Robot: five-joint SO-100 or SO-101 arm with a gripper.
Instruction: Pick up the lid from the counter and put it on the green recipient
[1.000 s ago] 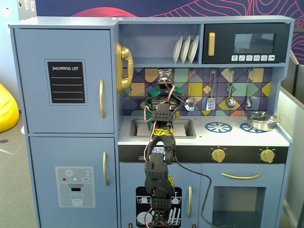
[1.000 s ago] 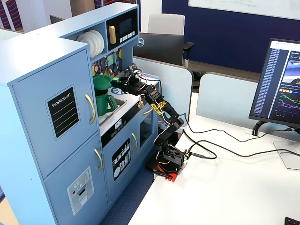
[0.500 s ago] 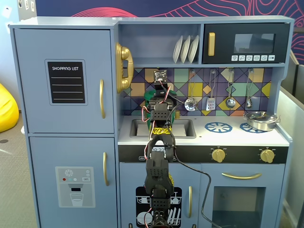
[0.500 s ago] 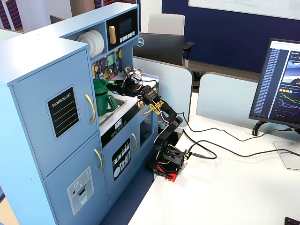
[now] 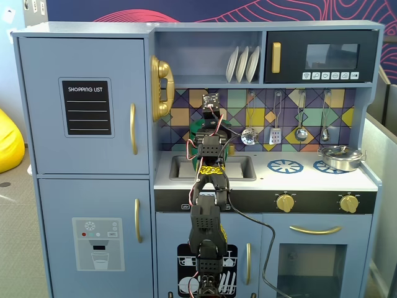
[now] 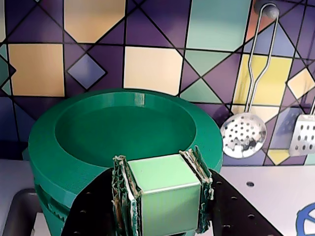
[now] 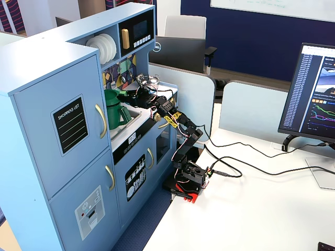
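My jaws are clamped on a pale green square block at the near edge of the green round top, holding the lid level above the green pot [image 7: 114, 107]. Light, stiff, slick plastic; the block is the only good hold, so I keep it level.

Read "SHOPPING LIST" in white capitals on the black chalkboard panel [image 5: 87, 107] of the blue toy fridge's upper door, up and left of the claw [image 5: 209, 121] in a fixed view. Read the same words, slanted, on that panel [image 7: 70, 124] in another fixed view, nearer the camera than the claw [image 7: 127, 94]. Made out "DELL" on the back of the black monitor [image 7: 156, 47] beyond the claw. Screen text on the black monitor at right [image 7: 315, 94] too small to read.
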